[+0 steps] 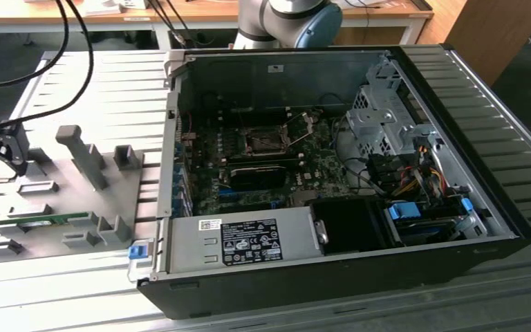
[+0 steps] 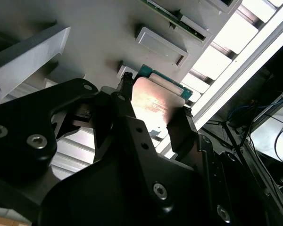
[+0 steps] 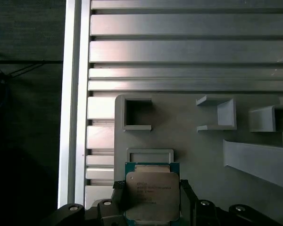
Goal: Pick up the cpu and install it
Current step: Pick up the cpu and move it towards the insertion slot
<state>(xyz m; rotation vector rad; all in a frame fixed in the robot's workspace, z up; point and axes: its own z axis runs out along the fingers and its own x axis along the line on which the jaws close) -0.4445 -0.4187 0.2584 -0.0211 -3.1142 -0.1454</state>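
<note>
Exterior view looks down, wide — both wrist views hug the cpu [image 2: 153, 106] [image 3: 152, 195].

Print on cpu [image 3: 152, 193] lid & power supply label [image 1: 249, 243]; none legible.

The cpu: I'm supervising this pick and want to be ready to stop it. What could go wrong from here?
1. The tool grips the cpu by two thin opposite edges only, so it might slip or tilt.
2. A raised grey holder sits right beside the cpu and might catch it.
3. The socket lies deep inside the computer case, where walls and cables crowd the way in.
</note>
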